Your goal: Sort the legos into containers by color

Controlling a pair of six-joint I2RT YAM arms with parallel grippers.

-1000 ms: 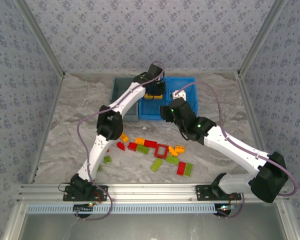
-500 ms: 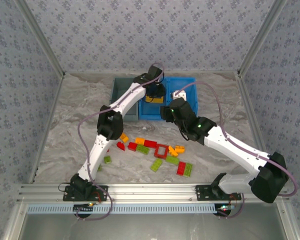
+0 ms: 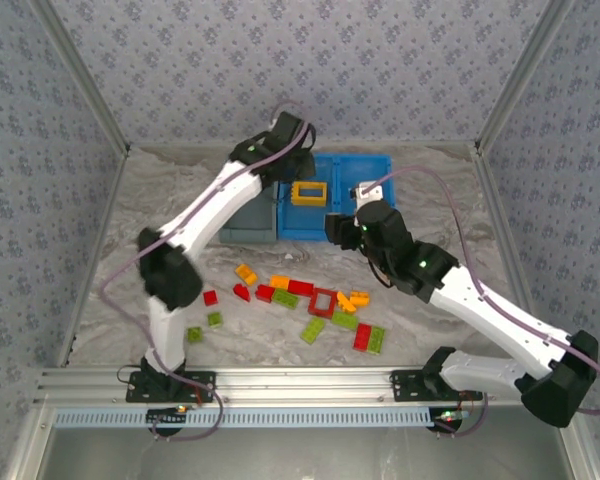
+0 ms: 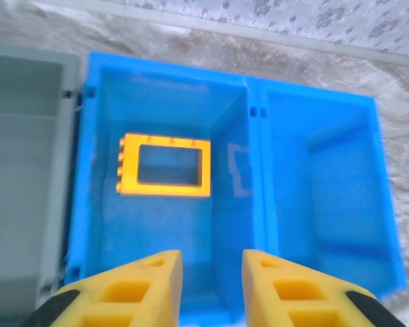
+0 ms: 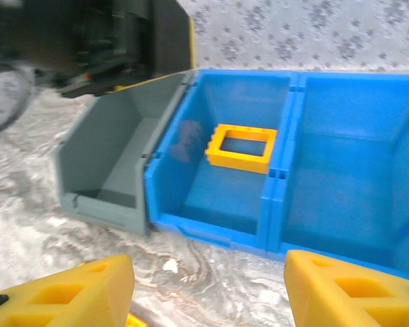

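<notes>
The left fingers [image 4: 140, 289] hang over the blue tray [image 4: 320, 204], slightly parted with nothing between them. Just ahead of them, the yellow frame [image 4: 165, 165] lies flat in the compartment beside the grey bin [image 4: 20, 170], its long side running left to right. The right fingers [image 5: 75, 289] are spread wide and empty, high over the bench [image 3: 130, 250] just in front of the tray. The loose legos [image 3: 301, 288] are scattered on the near side, between the two arms, with a red frame [image 3: 323, 302] in their midst. I'd give the next pick to the right arm. Its fingers are nearer the scatter, which lies behind them, towards the bases.
</notes>
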